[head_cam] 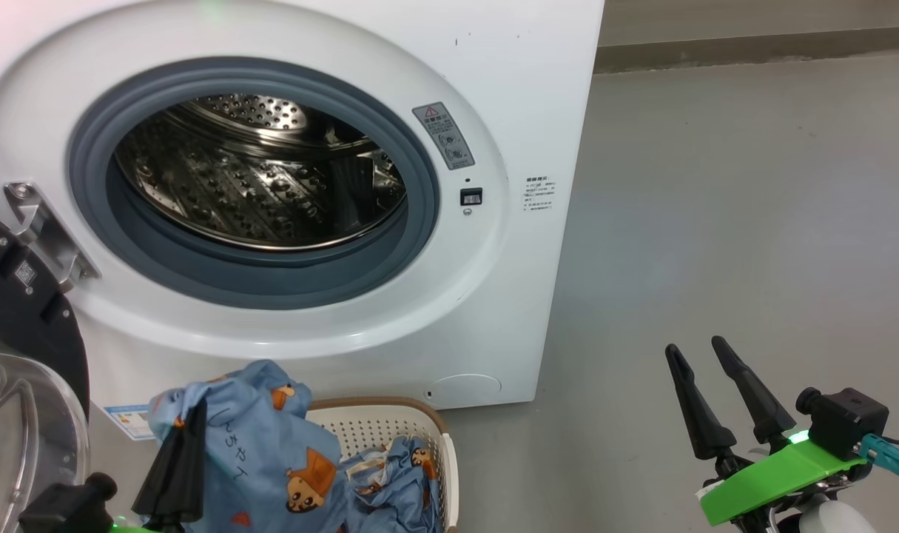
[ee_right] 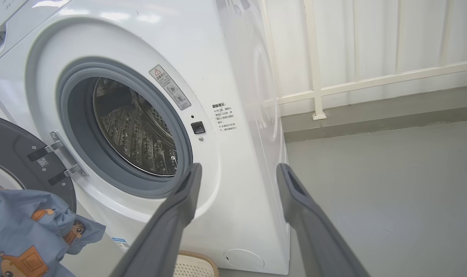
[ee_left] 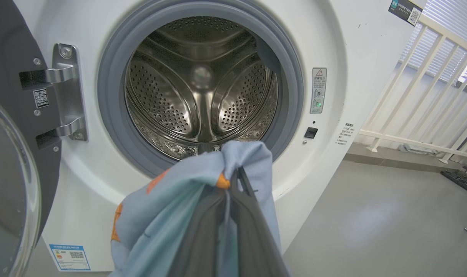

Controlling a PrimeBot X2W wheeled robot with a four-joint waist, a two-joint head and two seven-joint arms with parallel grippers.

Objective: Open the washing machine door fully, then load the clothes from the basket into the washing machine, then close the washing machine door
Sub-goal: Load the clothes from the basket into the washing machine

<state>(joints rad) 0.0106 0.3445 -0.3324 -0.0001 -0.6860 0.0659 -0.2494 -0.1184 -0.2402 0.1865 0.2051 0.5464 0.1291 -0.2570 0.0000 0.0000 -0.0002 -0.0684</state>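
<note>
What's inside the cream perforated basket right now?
One crumpled light blue bear-print garment lies in the cream-white perforated plastic basket. A second blue garment, pinched in the shut left hand, hangs over its left half, so that part and the floor are hidden.

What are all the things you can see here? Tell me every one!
washing machine: one, white, front left
washing machine door: one, black rim and clear glass, open at far left
drum: one, shiny steel, inside the machine, looks empty
gasket: one, grey, around the opening
basket: one, cream-white with brown rim, on the floor below the opening
clothes: two bunches, light blue with orange-brown bears; one in the basket, one held up over its left end
railing: one, white, behind on the right
floor: grey
left gripper: dark fingers, shut on the clothes
right gripper: dark fingers, open, holding nothing, lower right
</note>
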